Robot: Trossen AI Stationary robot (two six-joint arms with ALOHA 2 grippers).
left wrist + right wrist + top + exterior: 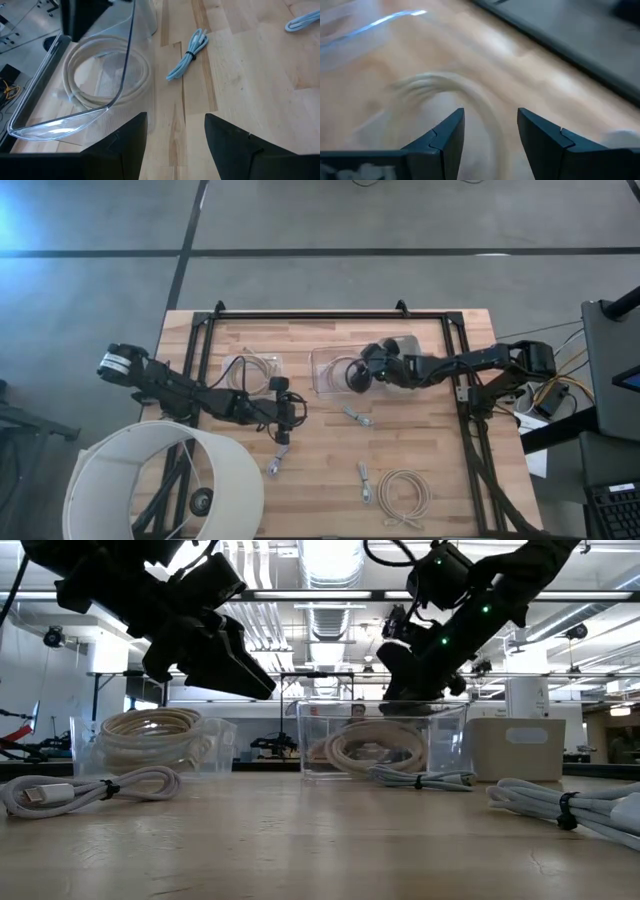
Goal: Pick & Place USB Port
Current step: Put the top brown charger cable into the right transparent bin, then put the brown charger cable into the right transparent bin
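Two coiled cables already lie in clear bins; right gripper (pixel 358 375) hovers over the right bin (pixel 322 360), jaws spread and empty, while three bundled USB cables (pixel 358 417) and a loose coil (pixel 405 492) await on the table, left gripper (pixel 284 412) spread nearby

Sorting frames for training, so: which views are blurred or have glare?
Right wrist view: smeared throughout, the coiled cable only a soft streak. Left wrist view: sharp, with a bright glint on the clear bin rim. Low view: ceiling lights blow out, both arms in silhouette. High view: evenly lit except for bluish glare in the top-left corner.
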